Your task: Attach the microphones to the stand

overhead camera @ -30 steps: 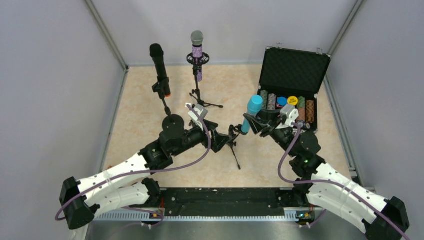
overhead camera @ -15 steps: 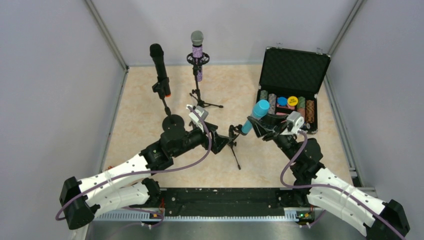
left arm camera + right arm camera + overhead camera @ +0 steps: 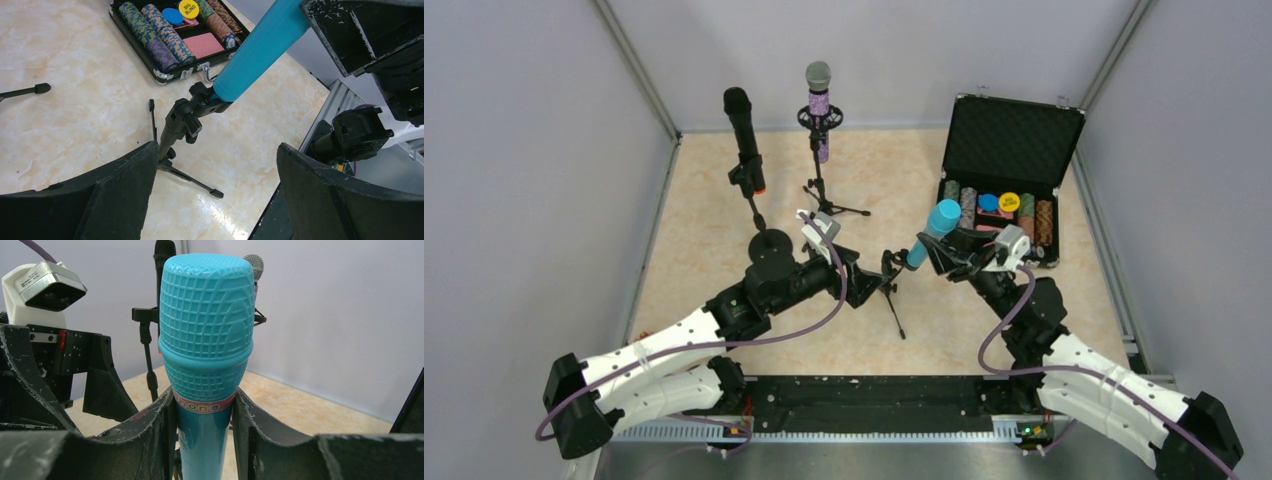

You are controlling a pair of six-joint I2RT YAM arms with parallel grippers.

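The right pincer (image 3: 202, 402) is clamped on the neck of the cyan plastic stick microphone (image 3: 932, 228), just under its gridded head. It holds the microphone tilted, its tail end at the clip of the short black tripod stand (image 3: 172, 130) in the middle of the beige marbled table (image 3: 704, 200); whether the tail is fully seated cannot be told. The left pincer (image 3: 218, 150) gapes wide, that stand's mast showing between its fingers, untouched. Two of three look done: the all-black microphone with an orange end ring (image 3: 744, 130) sits clipped on the round-based black stand (image 3: 770, 243), and the purple glitter microphone with a silver grille (image 3: 818, 105) stands upright in the ringed mount of the far tripod stand (image 3: 822, 190). What seems left is pressing the cyan one home and letting go. At the back right, the open black hard case (image 3: 1014, 125) holds rows of striped poker chips (image 3: 150, 37), a blue disc (image 3: 172, 15), a yellow "BIG BLIND" button (image 3: 188, 7) and red-backed cards (image 3: 202, 45)
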